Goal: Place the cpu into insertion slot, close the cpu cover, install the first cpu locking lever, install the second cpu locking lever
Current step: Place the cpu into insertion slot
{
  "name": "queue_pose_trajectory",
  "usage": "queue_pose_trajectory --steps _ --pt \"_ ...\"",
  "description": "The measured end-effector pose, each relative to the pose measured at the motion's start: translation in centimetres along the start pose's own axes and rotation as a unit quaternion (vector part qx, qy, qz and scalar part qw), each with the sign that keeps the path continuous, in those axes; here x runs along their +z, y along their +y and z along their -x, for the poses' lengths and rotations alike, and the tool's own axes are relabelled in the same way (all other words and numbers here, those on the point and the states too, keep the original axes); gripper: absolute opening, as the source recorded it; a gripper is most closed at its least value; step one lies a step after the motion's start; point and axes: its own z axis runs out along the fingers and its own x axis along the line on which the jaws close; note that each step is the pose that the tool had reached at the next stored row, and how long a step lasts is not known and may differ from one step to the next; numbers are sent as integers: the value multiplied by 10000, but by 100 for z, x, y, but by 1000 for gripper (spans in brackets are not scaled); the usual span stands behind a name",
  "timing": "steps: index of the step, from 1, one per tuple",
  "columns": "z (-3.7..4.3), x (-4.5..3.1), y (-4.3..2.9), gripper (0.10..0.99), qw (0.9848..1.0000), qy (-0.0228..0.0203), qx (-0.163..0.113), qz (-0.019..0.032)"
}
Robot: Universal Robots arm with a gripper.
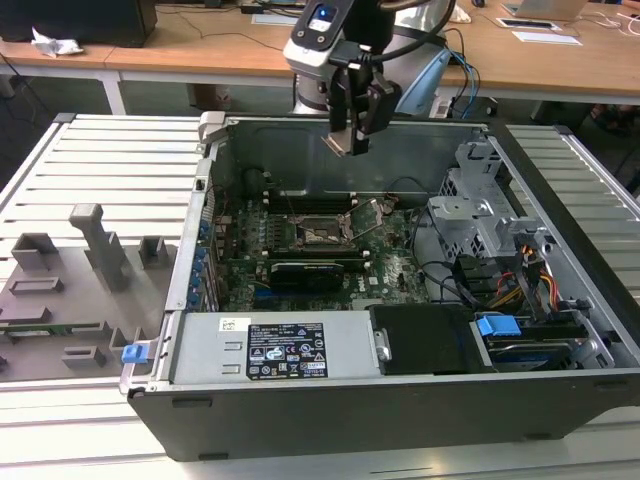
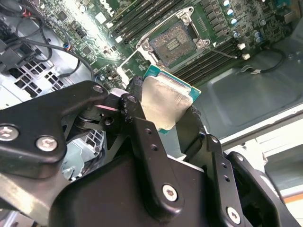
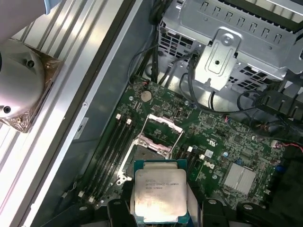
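My gripper [image 1: 350,140] hangs above the open computer case, shut on the cpu [image 1: 337,143]. In both wrist views the cpu [image 2: 163,101] [image 3: 160,195] is a flat square chip with a dull silver top, clamped between the two black fingers [image 2: 137,118] by its edges. The insertion slot [image 1: 322,233] lies well below it on the green motherboard, a square black socket with a metal rim [image 2: 174,41] and nothing in it. The chip covers part of the slot [image 3: 147,152] in the first wrist view. The cpu cover [image 3: 164,124] [image 2: 129,66] stands tilted open at one side of the socket.
Long memory slots [image 2: 215,52] flank the socket. A black card [image 1: 305,270] sits in front of it, a power supply [image 1: 285,350] at the case front, and a metal drive cage [image 1: 480,215] with cables on the exterior view's right. A grey fixture plate [image 1: 70,280] lies outside the case on that view's left.
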Motion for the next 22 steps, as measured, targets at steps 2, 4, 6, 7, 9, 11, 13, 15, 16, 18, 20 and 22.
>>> queue_pose_trajectory --steps 2,4,6,7,9,11,13,15,16,18,20,22 --pt "0 2 0 529 10000 -8 85 1" --pt "0 4 0 529 9998 -16 173 3" --pt "0 7 -1 529 9995 -28 310 6" --pt "0 8 -1 529 9993 -34 379 8" --pt "0 9 -1 529 9990 -40 453 9" --pt "0 11 -1 529 9986 -46 525 10" --pt "0 14 -1 529 9985 -49 554 11" --pt "0 21 -1 529 9984 -50 564 10" --pt "0 28 -2 529 9984 -49 566 9" --pt "1 36 -3 529 9984 -50 566 7" --pt "1 39 -3 529 9984 -50 567 6" --pt "1 42 -3 529 9983 -50 582 8"
